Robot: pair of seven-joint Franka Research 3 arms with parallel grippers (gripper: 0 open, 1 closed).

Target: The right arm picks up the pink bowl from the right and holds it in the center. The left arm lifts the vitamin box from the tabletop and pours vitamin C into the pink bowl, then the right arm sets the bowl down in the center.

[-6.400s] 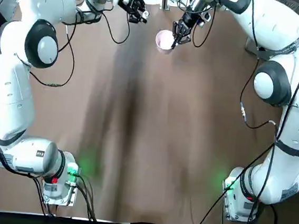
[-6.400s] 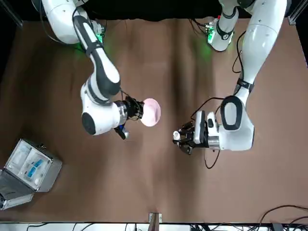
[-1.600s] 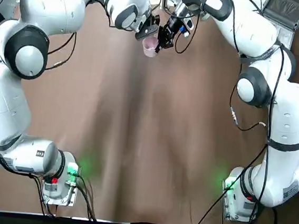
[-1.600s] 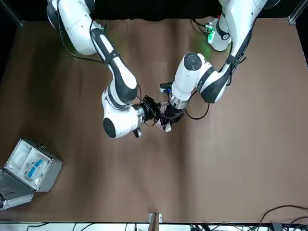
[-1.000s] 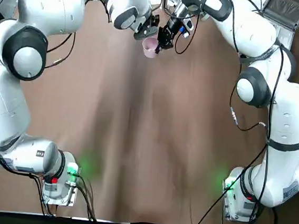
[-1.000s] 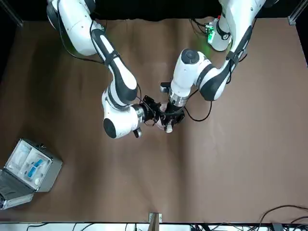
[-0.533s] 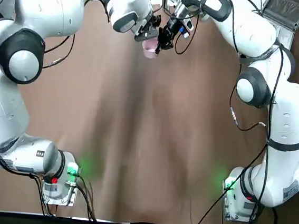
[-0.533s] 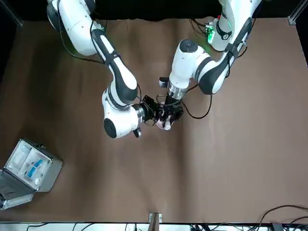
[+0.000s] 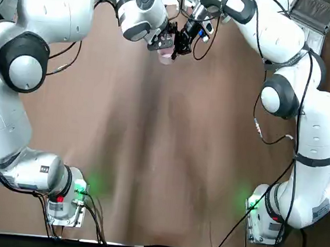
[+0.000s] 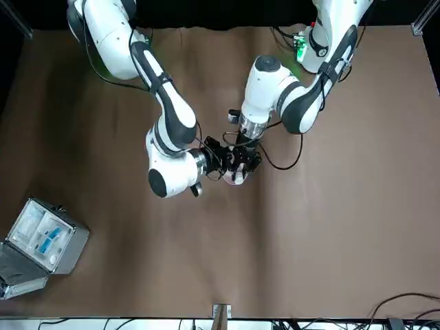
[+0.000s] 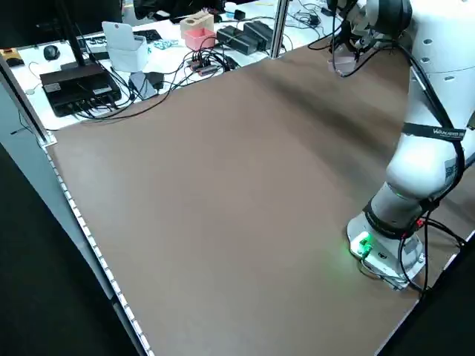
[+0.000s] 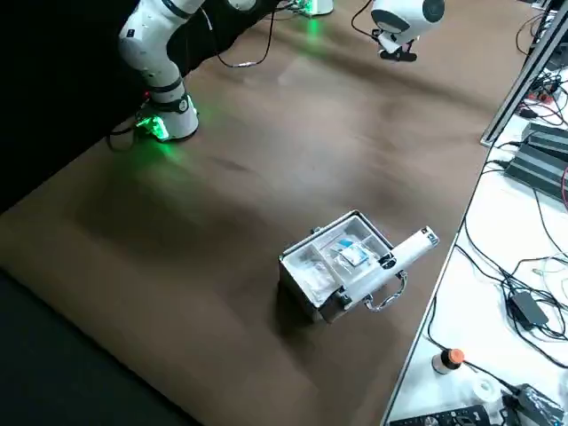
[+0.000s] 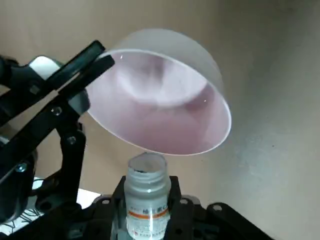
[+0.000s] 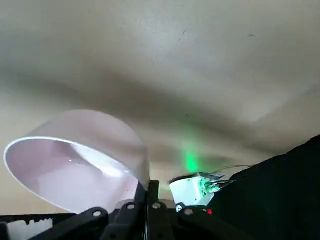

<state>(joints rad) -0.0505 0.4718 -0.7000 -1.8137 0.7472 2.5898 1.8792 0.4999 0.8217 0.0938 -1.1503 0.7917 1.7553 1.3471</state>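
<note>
The pink bowl (image 13: 165,115) hangs tilted above the tabletop (image 9: 168,147) near the far middle, its whitish inside facing the left wrist camera. My right gripper (image 14: 148,192) is shut on its rim, also seen as the left gripper in the front view. The vitamin box (image 13: 146,197), a small whitish bottle with an orange band, sits in my left gripper (image 13: 146,215), which is shut on it. Its mouth points at the bowl's lower rim, almost touching. From overhead the left gripper (image 9: 163,41) nearly covers the pink bowl (image 9: 167,54).
A grey hinged case (image 10: 40,242) with blue-white contents lies open on the robot's far right; the same grey case (image 12: 342,264) shows in the right side view. Cables and boxes (image 11: 111,59) crowd a bench beyond the far edge.
The left gripper has come in from the side with the bottle to the bowl, over the last second shifting slightly farther over its rim. The right gripper holds the bowl still.
</note>
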